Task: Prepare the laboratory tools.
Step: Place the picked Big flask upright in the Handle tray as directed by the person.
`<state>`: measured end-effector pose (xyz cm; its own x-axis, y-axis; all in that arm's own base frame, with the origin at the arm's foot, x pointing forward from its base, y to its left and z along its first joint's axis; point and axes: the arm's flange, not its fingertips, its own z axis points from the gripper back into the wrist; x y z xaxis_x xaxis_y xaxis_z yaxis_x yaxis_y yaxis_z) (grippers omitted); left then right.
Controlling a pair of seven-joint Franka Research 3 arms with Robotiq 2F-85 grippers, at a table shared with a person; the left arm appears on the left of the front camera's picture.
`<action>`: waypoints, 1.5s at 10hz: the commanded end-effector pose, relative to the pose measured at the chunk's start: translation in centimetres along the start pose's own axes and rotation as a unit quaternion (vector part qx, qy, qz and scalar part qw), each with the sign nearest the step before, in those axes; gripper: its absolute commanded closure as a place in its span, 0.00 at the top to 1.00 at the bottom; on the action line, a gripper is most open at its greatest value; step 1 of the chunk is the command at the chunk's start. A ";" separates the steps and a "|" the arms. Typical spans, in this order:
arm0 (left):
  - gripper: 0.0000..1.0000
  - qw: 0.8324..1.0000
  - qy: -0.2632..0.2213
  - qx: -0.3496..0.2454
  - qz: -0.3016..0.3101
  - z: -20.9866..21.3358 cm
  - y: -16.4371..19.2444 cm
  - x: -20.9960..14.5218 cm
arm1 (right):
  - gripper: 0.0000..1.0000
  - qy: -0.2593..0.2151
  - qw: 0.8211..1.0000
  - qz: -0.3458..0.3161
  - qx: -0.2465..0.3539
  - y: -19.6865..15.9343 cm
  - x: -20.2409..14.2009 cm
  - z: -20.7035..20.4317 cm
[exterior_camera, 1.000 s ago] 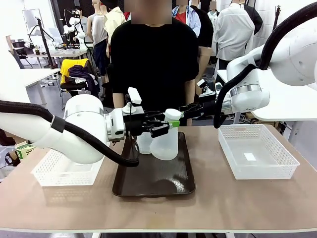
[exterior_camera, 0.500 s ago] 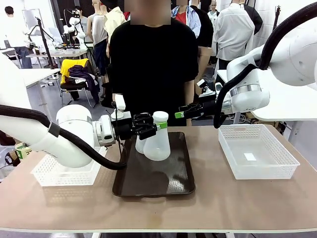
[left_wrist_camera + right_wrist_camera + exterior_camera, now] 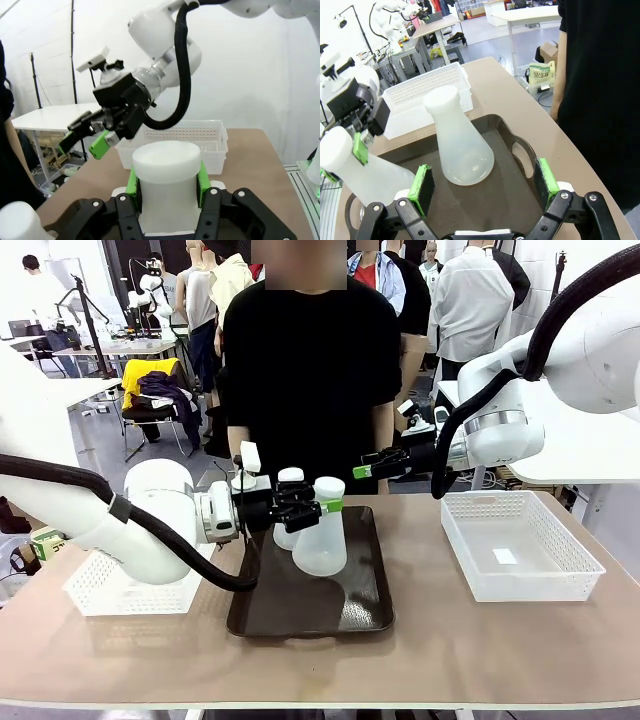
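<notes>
Flasks, 2, frosted white. 1 flask (image 3: pixel 320 530) clamped at the neck by the left tool (image 3: pixel 318 506), held tilted above the dark brown tray (image 3: pixel 355 605). 2nd flask (image 3: pixel 460 145) stands on the tray just behind it. Right tool (image 3: pixel 362 471) open, empty, raised at the tray's right side. White mesh baskets: 1 left (image 3: pixel 110 590), 1 right (image 3: pixel 515 545) on the table (image 3: pixel 450 650). Person (image 3: pixel 310 360) at far side.

Korean print on a floor packet (image 3: pixel 538 76), too small to read.

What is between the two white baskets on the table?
In the front view, a dark brown tray lies between the left basket and the right basket. Two white flasks are over it; the left claw grips one flask by the neck.
</notes>
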<state>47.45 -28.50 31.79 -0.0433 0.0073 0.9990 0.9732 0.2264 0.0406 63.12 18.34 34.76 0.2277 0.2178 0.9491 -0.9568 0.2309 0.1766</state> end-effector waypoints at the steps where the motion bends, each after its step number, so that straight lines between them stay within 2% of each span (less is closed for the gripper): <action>1: 0.00 1.000 0.011 -0.009 -0.016 -1.1 -2.0 -5.2 | 1.00 0.005 1.000 0.001 0.002 0.1 -0.1 0.0; 6: 0.00 0.999 0.029 -0.013 -0.008 -0.2 -2.4 -6.3 | 1.00 0.005 1.000 0.001 0.002 0.1 -0.1 0.0; 7: 0.08 0.999 0.034 -0.015 -0.007 0.0 -2.4 -6.3 | 1.00 0.005 1.000 0.001 0.002 0.1 -0.1 0.0; 11: 0.88 0.997 0.060 -0.037 -0.016 1.4 -2.5 -5.1 | 1.00 0.005 1.000 0.001 0.002 0.1 -0.1 0.0; 12: 1.00 0.996 0.072 -0.045 -0.023 1.9 -2.7 -4.5 | 1.00 0.005 1.000 0.001 0.002 0.1 -0.1 0.0; 15: 1.00 0.993 0.107 -0.038 -0.033 3.2 -2.3 -3.9 | 1.00 0.005 1.000 0.001 0.002 0.1 -0.1 0.0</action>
<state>45.47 -26.28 28.30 -0.0400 -0.1860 0.9817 0.9877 0.1415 0.0671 63.12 18.34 34.76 0.2277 0.2178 0.9491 -0.9568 0.2309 0.1766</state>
